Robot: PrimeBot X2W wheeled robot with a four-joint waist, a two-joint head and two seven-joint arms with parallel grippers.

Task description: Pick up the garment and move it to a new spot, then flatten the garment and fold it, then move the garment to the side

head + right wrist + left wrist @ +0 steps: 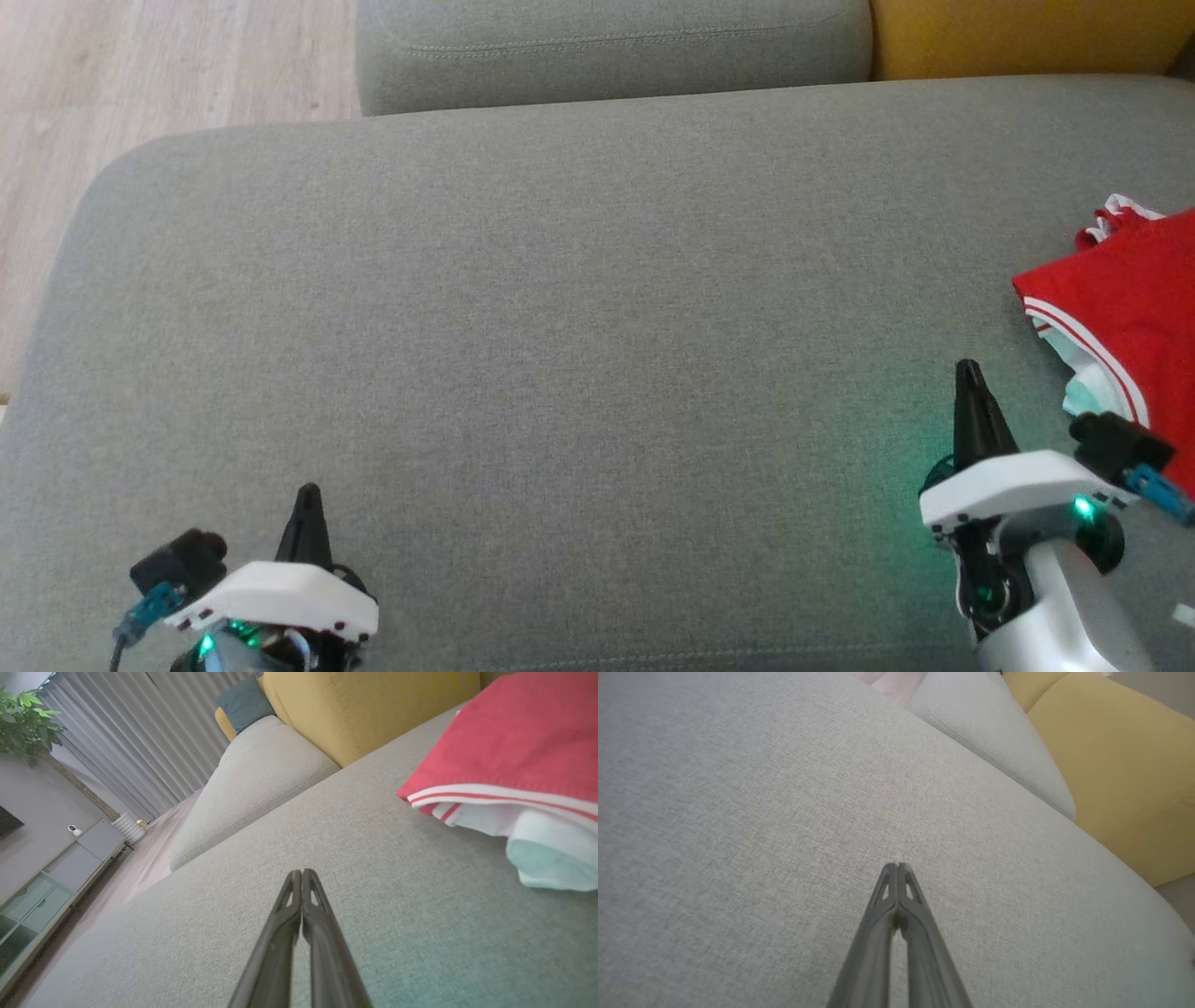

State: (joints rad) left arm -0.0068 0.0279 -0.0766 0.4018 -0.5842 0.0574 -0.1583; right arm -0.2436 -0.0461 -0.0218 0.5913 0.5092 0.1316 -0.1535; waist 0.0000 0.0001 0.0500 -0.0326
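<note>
A folded red garment with white striped trim lies at the far right edge of the grey sofa cushion; pale white and mint fabric shows under its red top layer. My right gripper is shut and empty, its tips just left of the garment and apart from it. In the right wrist view the closed fingertips point over bare cushion, with the garment up and to the right. My left gripper sits at the lower left, shut and empty, over bare cushion.
A second grey cushion and a yellow cushion lie behind the seat. Wooden floor runs off the left side. The right wrist view shows curtains, a plant and a low cabinet.
</note>
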